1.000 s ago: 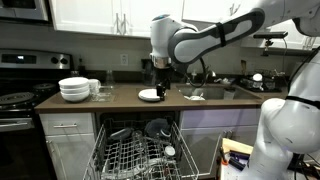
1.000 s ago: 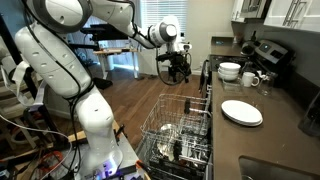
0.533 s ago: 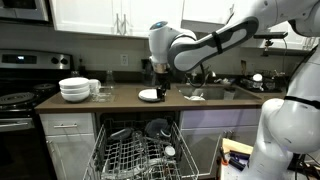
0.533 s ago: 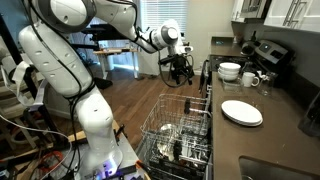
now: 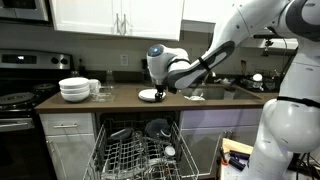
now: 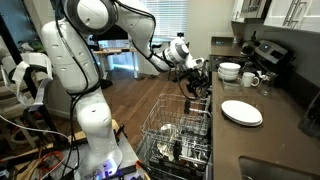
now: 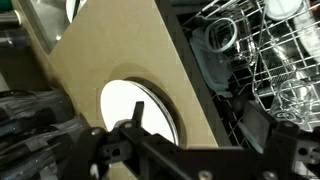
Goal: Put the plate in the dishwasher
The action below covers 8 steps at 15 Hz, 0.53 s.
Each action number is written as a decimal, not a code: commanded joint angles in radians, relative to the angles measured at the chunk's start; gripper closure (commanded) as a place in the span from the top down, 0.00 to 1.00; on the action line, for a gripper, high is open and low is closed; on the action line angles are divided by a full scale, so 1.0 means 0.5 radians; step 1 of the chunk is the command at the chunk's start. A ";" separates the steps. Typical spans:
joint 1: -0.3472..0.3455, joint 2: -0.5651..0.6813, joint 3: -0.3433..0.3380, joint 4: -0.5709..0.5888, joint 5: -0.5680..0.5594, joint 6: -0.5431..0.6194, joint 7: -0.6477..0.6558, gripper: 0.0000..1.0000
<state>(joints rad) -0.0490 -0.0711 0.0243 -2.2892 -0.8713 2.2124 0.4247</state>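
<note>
The small white plate (image 5: pixel 149 95) lies flat on the brown counter above the dishwasher; it also shows in the other exterior view (image 6: pixel 241 112) and in the wrist view (image 7: pixel 135 108). The dishwasher (image 5: pixel 135 155) stands open below, with its grey wire rack (image 6: pixel 180 135) pulled out and holding some dishes; the rack also shows in the wrist view (image 7: pixel 268 50). My gripper (image 5: pixel 160 88) hovers near the counter's front edge, above and beside the plate, not touching it. It also shows in the other exterior view (image 6: pixel 197 80). It looks open and empty; one fingertip (image 7: pixel 137 112) points at the plate.
A stack of deeper white bowls (image 5: pixel 74 89) and mugs (image 6: pixel 250 78) stand on the counter beside the black stove (image 5: pixel 18 100). A sink (image 5: pixel 205 92) lies on the plate's other side. White cabinets (image 5: pixel 115 15) hang above the counter.
The arm has swung lower and closer to the counter edge, bringing the gripper nearer the plate. The plate and rack have not moved.
</note>
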 commanded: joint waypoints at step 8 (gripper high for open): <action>0.003 0.211 -0.144 0.130 -0.311 0.127 0.204 1.00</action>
<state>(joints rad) -0.0507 0.0346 -0.0451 -2.2252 -1.0289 2.2778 0.5292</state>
